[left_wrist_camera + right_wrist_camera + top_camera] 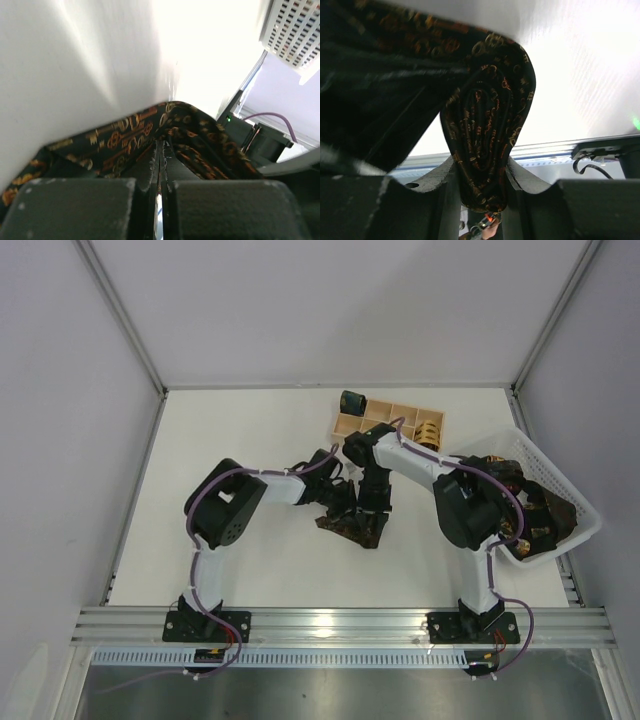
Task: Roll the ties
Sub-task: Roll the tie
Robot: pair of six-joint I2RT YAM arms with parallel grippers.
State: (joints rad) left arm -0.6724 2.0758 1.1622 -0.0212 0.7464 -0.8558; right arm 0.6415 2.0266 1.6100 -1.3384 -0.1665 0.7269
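Right gripper [481, 176]: fingers partway apart, clamped on the flanks of a flattened oval coil of the tie [487, 125]; the coil bulges out past the fingertips.
Left gripper [161, 149]: fingers pressed together, seemingly nipping a thin fold of the same tie at their tips, with fabric tenting up on either side.
Tie, place: on the table [240, 430], just on the near side of the wooden tray [345, 426], between the two grippers, its unrolled tail a dark heap beneath them.
Step, by my judgement: mid-roll, with the coil begun and the tail not yet wound.
Risk, unwinding: the coil's layers look loose; if the right fingers ease, it would probably spring open.
Risk, tug: both grippers hold one tie close together; a pull by the left against the right's turn could drag the coil's core out sideways.
Risk, skew: the tail lies bunched, not flat; winding creases in would probably give a lopsided roll.
Risk, knock: the wrists crowd each other just near of the tray; a wide swing could strike it or the dark green coil [352, 400] at its far left corner.
Further out: a tan-gold coil [430, 428] sits in a right-hand compartment of the tray; the basket [548, 462], to the tray's right, is well apart from the work.
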